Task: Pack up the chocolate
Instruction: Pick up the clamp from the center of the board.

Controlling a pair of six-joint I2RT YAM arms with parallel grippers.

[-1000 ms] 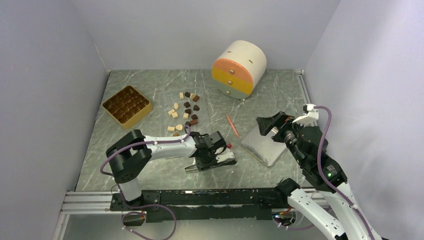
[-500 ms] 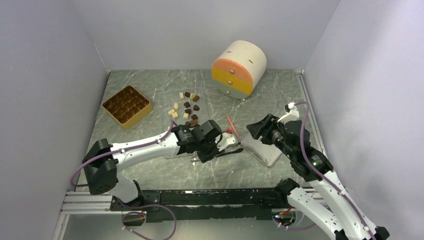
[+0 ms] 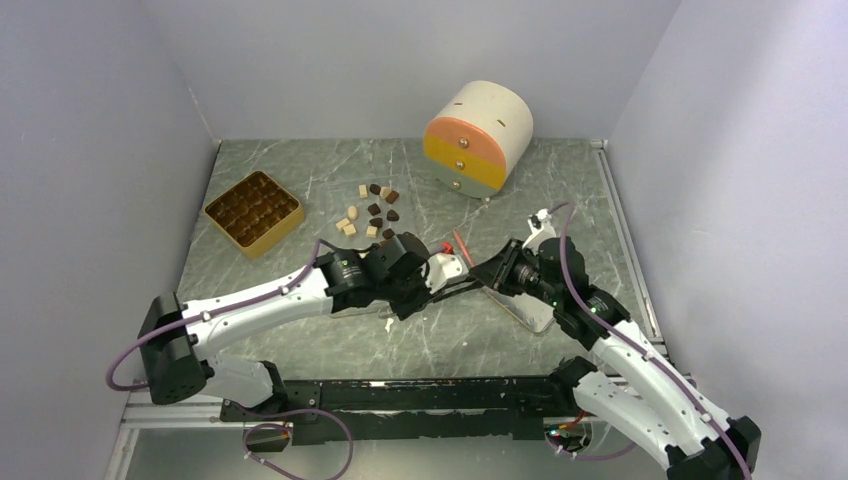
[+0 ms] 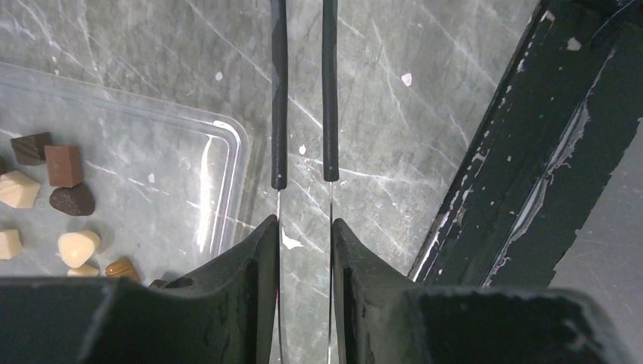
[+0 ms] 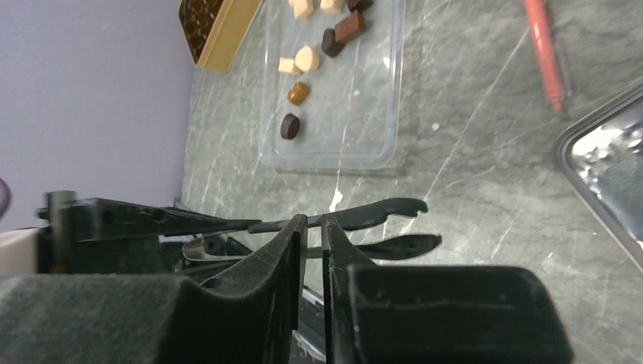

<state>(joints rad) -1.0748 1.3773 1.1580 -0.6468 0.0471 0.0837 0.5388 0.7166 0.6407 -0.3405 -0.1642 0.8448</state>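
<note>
The chocolate (image 3: 375,215) lies as several small dark, brown and cream pieces on the table behind my left arm, and it also shows as chocolate (image 4: 62,165) and chocolate (image 5: 307,58) on a clear plastic tray (image 4: 227,152). My left gripper (image 3: 440,275) (image 4: 305,227) is shut on black-tipped metal tongs (image 4: 279,114), which point right. My right gripper (image 3: 495,275) (image 5: 313,220) is shut, its fingertips meeting at the upper arm of the tongs (image 5: 379,212). I cannot tell whether it pinches that arm.
A golden-brown compartmented tray (image 3: 253,209) sits at the back left. An orange-red stick (image 3: 464,252) lies just behind the grippers. A metal tray (image 3: 530,300) lies under my right arm. A round drawer unit (image 3: 478,137) stands at the back.
My left arm has risen, lifting the tongs above the table. My right arm has swung left to meet them, and its jaws have gone from wide open to shut.
</note>
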